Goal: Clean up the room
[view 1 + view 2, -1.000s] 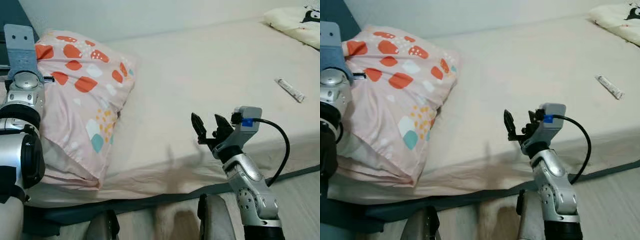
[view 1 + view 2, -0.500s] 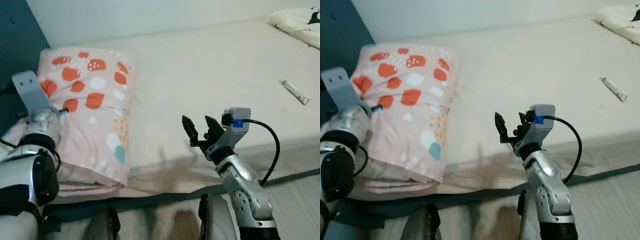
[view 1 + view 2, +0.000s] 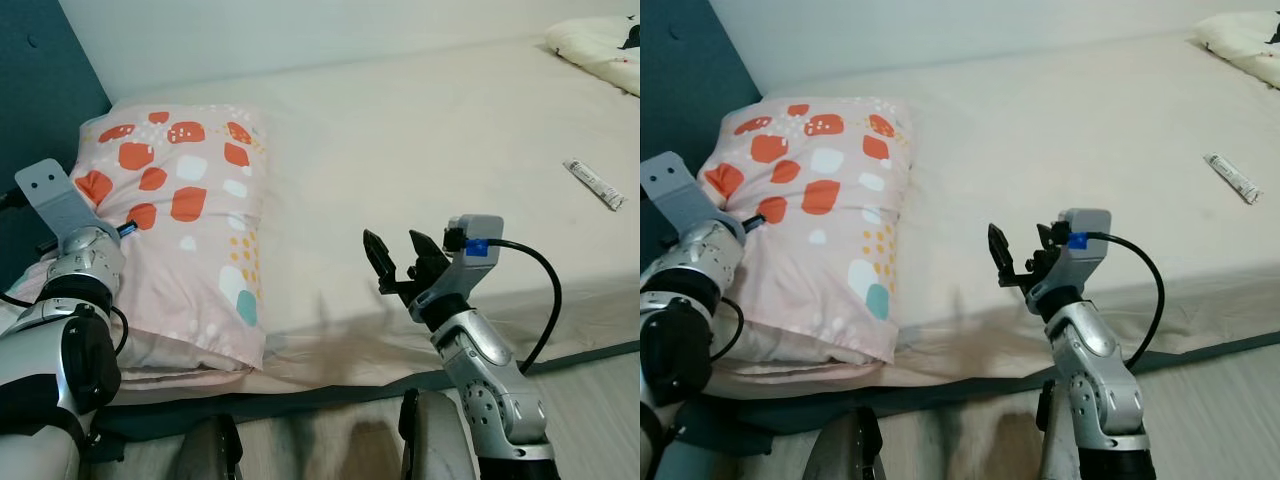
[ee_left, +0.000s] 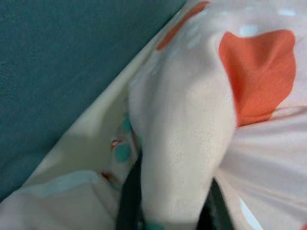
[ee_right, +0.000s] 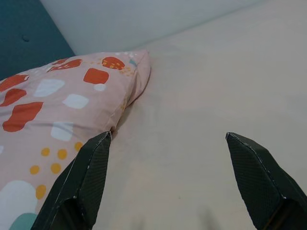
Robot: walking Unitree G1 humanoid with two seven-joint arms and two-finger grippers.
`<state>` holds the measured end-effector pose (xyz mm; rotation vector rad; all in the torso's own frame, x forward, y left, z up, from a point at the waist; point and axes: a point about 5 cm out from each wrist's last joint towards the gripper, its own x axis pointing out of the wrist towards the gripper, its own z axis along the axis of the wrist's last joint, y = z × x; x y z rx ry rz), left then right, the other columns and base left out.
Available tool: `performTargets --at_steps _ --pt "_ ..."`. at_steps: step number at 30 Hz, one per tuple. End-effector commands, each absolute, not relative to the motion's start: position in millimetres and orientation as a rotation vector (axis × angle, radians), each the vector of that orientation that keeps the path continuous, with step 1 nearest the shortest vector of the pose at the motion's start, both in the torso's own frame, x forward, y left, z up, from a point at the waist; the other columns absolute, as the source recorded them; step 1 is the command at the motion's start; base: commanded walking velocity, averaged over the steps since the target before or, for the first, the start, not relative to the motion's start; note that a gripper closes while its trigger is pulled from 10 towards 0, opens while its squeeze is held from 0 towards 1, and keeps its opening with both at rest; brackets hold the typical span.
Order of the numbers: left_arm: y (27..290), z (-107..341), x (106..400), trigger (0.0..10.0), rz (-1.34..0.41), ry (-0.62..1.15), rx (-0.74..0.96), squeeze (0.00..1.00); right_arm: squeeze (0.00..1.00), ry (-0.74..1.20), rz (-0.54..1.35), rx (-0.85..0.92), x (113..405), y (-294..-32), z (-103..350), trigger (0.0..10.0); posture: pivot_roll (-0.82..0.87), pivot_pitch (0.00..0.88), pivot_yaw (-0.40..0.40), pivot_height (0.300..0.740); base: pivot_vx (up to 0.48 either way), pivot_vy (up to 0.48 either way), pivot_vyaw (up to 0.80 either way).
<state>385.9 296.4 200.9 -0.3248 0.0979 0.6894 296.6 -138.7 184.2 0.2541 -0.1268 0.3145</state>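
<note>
We see the bed (image 3: 420, 130) w/ pink spotted pillow (image 3: 190, 210) at its left end by the blue headboard (image 3: 50, 90). Left gripper (image 4: 170, 211) is clenched on a fold of pillow fabric, clear from wrist cam. Right gripper (image 3: 405, 262) hangs spread over bed edge, holding nothing. Small tube (image 3: 595, 183) lies far right.

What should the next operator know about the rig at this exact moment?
Left gripper: shut on a fold of the pillow, which lies at the head of the bed beside the blue headboard.
Right gripper: open, empty, hovering over the bed's near edge.
Done: pillow lies flat on the mattress.
Left: release the pillow; a small tube lies on the far right of the bed, probably next.
</note>
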Motion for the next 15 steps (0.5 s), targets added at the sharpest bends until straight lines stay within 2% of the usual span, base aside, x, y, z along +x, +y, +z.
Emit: performTargets --at_steps 1,3,5,7,8,9,10,11,13,15 --pt "290 203 389 10.0 0.66 0.089 -0.307 1.0 0.0 -0.115 0.314 0.263 294 -138 182 10.0 0.01 0.19 0.106 0.476 0.0 0.0 0.0" --pt "291 220 392 10.0 0.648 0.032 -0.208 1.0 0.0 -0.118 0.309 0.262 294 -140 183 10.0 0.01 0.19 0.105 0.476 0.0 0.0 0.0" --pt "291 220 392 10.0 0.648 0.032 -0.208 1.0 0.0 -0.118 0.309 0.262 294 -140 183 10.0 0.01 0.19 0.105 0.476 0.0 0.0 0.0" --pt "294 234 393 10.0 0.661 0.002 -0.042 1.0 0.0 -0.119 0.305 0.261 295 -141 183 10.0 0.01 0.187 0.103 0.476 0.0 0.0 0.0" --pt "294 234 393 10.0 0.661 0.002 -0.042 1.0 0.0 -0.119 0.305 0.261 295 -141 183 10.0 0.01 0.187 0.103 0.476 0.0 0.0 0.0" --pt "299 240 391 10.0 0.684 -0.013 0.073 1.0 0.0 -0.121 0.304 0.26 295 -142 184 10.0 0.02 0.182 0.099 0.476 0.0 0.0 0.0" --pt "299 240 391 10.0 0.684 -0.013 0.073 1.0 0.0 -0.121 0.304 0.26 295 -142 184 10.0 0.02 0.182 0.099 0.476 0.0 0.0 0.0" --pt "302 248 390 10.0 0.702 -0.032 0.181 1.0 0.0 -0.123 0.303 0.26 296 -143 184 10.0 0.02 0.179 0.096 0.476 0.0 0.0 0.0" --pt "302 248 390 10.0 0.702 -0.032 0.181 1.0 0.0 -0.123 0.303 0.26 296 -143 184 10.0 0.02 0.179 0.096 0.476 0.0 0.0 0.0" --pt "306 261 389 10.0 0.72 -0.081 0.366 1.0 0.0 -0.127 0.303 0.258 298 -144 185 10.0 0.02 0.17 0.089 0.476 0.0 0.0 0.0"
